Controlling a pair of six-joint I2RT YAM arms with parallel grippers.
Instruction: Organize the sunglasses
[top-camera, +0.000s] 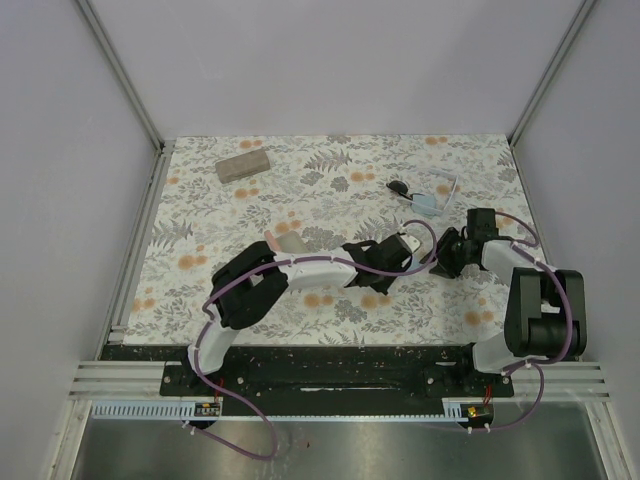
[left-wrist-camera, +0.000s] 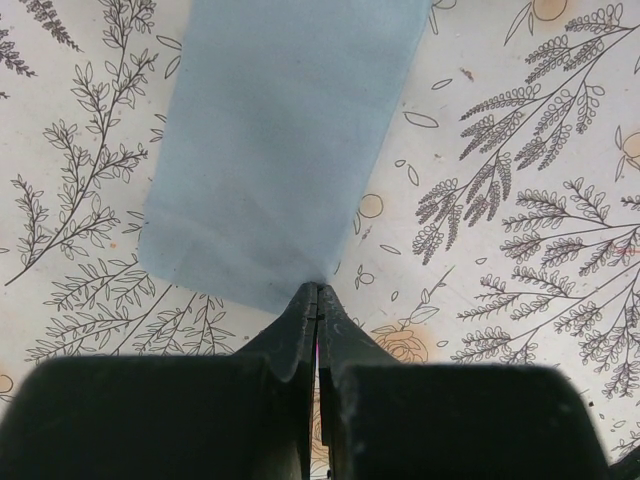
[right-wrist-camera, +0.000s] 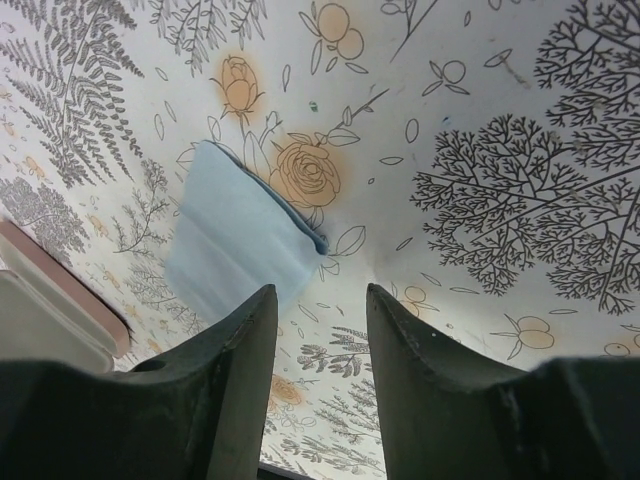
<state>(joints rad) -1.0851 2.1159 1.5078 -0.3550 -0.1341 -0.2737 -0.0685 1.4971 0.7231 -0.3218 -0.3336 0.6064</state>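
Observation:
The black-framed sunglasses (top-camera: 398, 187) and the thin white-framed sunglasses (top-camera: 446, 185) lie at the back right of the floral table; neither shows in the wrist views. My left gripper (top-camera: 408, 246) reaches across to the right of centre. Its jaws (left-wrist-camera: 318, 292) are shut on the near corner of a light blue cloth (left-wrist-camera: 280, 140), which spreads away from the tips over the table. My right gripper (top-camera: 450, 256) is just right of it, low over the table, open and empty (right-wrist-camera: 320, 300). A light blue cloth (right-wrist-camera: 240, 230) lies just beyond its left finger.
A second light blue cloth (top-camera: 430, 206) lies between the two pairs of sunglasses. A tan case (top-camera: 243, 165) lies at the back left. A pink case (top-camera: 289, 241) lies partly under my left forearm. A pink and white edge (right-wrist-camera: 45, 305) shows at the right wrist view's left side.

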